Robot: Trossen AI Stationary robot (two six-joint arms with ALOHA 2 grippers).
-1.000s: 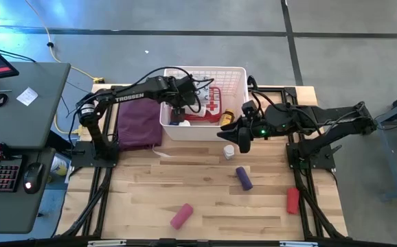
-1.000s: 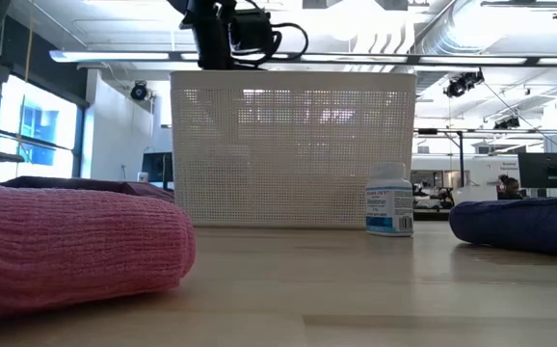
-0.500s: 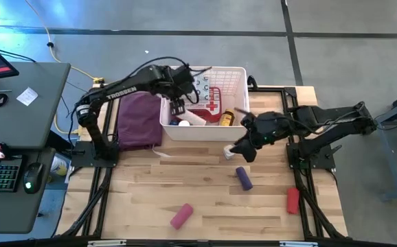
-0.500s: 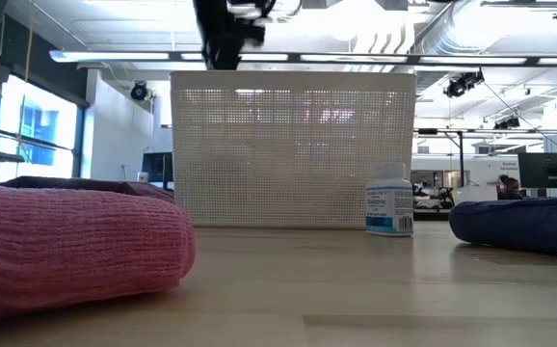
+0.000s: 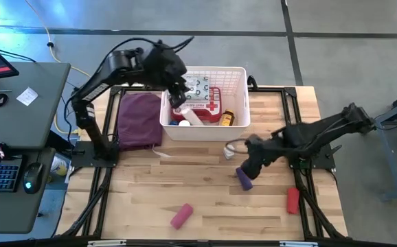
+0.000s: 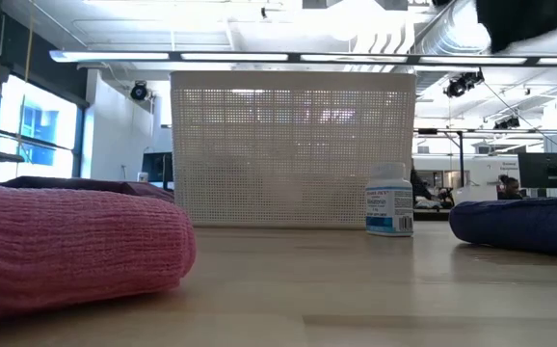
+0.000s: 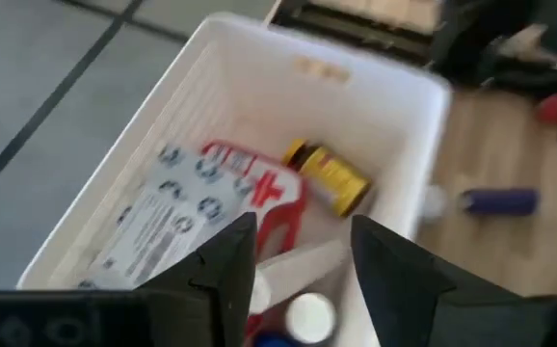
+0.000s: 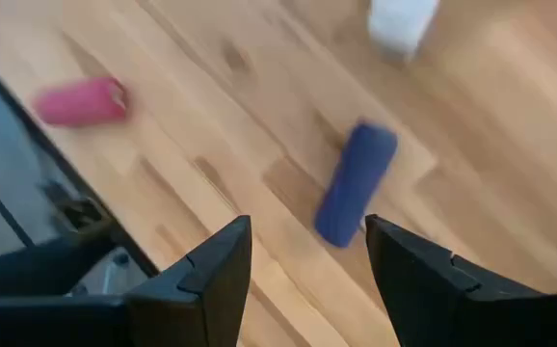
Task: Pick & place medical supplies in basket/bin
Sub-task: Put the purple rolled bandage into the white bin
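We see the left gripper [image 5: 180, 94], fingers apart and empty, above the bin [image 5: 240, 77]; right gripper [image 5: 248, 167] open over the purple roll [image 5: 244, 178].

Only a red cross shows on the red first-aid case [image 5: 213, 101]; nothing else is legible.
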